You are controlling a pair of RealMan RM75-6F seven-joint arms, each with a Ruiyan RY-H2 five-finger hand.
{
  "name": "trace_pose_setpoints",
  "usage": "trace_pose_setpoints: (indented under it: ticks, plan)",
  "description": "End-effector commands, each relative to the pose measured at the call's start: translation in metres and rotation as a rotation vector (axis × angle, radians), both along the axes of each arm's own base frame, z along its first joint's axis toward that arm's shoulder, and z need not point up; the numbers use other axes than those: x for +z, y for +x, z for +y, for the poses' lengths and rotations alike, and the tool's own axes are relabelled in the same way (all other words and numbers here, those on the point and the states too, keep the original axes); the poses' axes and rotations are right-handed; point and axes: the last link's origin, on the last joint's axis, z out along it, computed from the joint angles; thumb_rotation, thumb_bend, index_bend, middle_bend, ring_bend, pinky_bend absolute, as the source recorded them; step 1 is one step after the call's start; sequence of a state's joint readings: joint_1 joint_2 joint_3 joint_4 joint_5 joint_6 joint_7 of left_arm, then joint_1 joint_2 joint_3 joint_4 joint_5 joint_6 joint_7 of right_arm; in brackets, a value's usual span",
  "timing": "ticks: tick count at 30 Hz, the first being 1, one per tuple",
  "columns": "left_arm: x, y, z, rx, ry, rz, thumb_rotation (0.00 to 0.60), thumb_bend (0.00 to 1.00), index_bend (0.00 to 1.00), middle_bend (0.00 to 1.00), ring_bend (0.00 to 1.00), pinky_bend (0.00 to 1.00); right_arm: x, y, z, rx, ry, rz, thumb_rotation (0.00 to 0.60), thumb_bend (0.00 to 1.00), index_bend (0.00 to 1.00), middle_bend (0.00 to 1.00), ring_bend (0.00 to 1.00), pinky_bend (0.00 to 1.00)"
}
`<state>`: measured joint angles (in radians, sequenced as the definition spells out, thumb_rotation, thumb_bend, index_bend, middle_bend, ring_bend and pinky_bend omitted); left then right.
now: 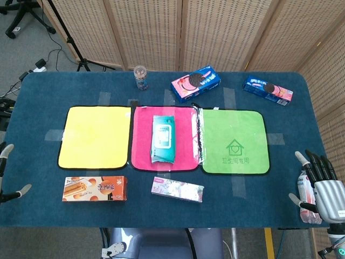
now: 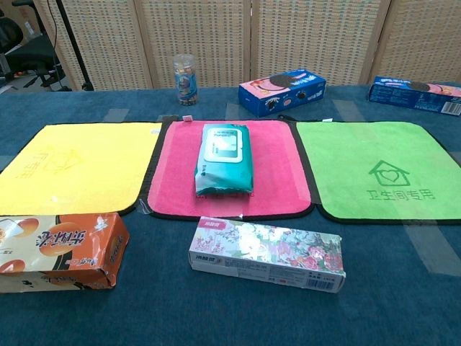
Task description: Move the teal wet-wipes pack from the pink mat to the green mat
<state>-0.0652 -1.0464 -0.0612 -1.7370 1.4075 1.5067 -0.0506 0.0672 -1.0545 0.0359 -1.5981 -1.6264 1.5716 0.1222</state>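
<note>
The teal wet-wipes pack (image 1: 163,139) (image 2: 225,158) lies lengthwise in the middle of the pink mat (image 1: 183,159) (image 2: 277,184), label side up. The green mat (image 1: 235,141) (image 2: 382,173) borders the pink mat on the right and has nothing on it. My right hand (image 1: 321,186) hovers at the table's right front edge, fingers spread and holding nothing, well right of the green mat. Of my left hand (image 1: 8,172), only two separated fingertips show at the left edge, far from the pack. The chest view shows neither hand.
A yellow mat (image 1: 96,136) lies left of the pink one. An orange snack box (image 1: 95,189) and a floral box (image 1: 178,189) sit at the front. A small jar (image 1: 140,77) and two cookie boxes (image 1: 195,83) (image 1: 268,89) stand behind. A small pink-white object (image 1: 306,202) lies by my right hand.
</note>
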Motion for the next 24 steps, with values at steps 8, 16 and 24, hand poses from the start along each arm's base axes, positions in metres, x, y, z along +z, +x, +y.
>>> trace_pose_setpoints:
  ticks: [8,16,24]
  plan:
    - [-0.001,0.0,0.001,0.005,-0.007,0.001,0.6,0.0,0.0,0.0,0.0,0.0,-0.003,-0.002,-0.002,-0.01,0.026,-0.012,0.6,0.0,0.0,0.0,0.0,0.0]
    - [-0.005,-0.001,0.009,0.02,-0.012,0.013,0.6,0.0,0.0,0.0,0.0,0.0,-0.018,0.032,-0.044,0.135,0.173,0.053,0.6,0.41,0.0,0.0,0.0,0.0]
    - [-0.003,0.001,0.016,0.034,-0.006,-0.01,0.6,0.0,0.0,0.0,0.0,0.0,-0.044,0.101,-0.102,0.363,0.415,0.139,0.6,1.0,0.08,0.0,0.0,0.0]
